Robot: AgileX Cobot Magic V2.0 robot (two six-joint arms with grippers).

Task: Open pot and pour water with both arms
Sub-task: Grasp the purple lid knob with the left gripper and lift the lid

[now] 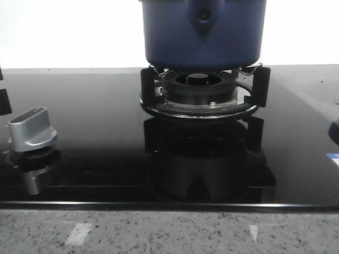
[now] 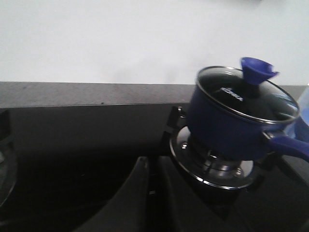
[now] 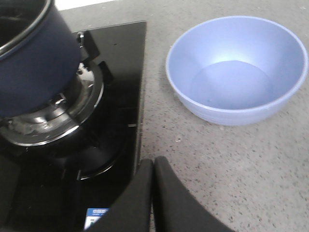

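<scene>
The front view is backlit by a blown-out white wall, and the glossy black cooktop (image 1: 95, 132) mirrors the burner (image 1: 200, 92) sharply. Both wrist views are soft and slightly blurred. The blue bowl (image 3: 237, 67) shows only soft shading inside.

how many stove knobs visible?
1: a silver stove knob on the black cooktop, front left of the burner holding the pot. Others may be out of frame.

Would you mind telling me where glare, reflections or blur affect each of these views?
Front view: the glossy cooktop mirrors the burner and knob; the wall is overexposed. Left wrist view: soft overall, the pot slightly blurred. Right wrist view: the gripper at the bottom is blurred.
</scene>
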